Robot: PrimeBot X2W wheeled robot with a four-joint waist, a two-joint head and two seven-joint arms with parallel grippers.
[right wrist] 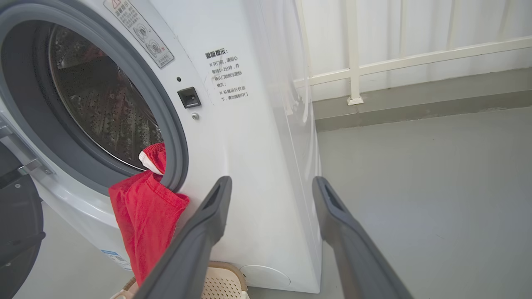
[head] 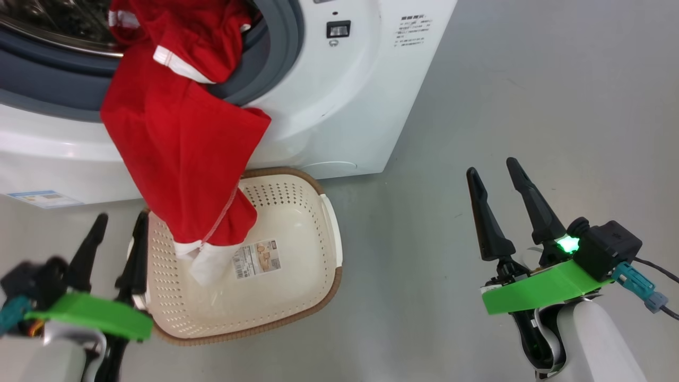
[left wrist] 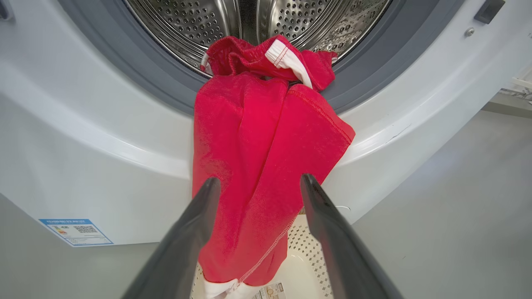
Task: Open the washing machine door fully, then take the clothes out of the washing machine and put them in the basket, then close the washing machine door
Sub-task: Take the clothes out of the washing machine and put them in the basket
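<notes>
Soft, light red clothes hang from the washer just ahead of the wide-open, empty jaws of the left gripper, probably best pinched at a thick fold; the right gripper is open and empty too.

The right gripper has its two dark fingers wide apart. Past them stands the big white washing machine with its round hole open. Red clothes hang out over the grey ring, down toward the basket below. The dark shape at the left edge may be the washing machine door.
</notes>
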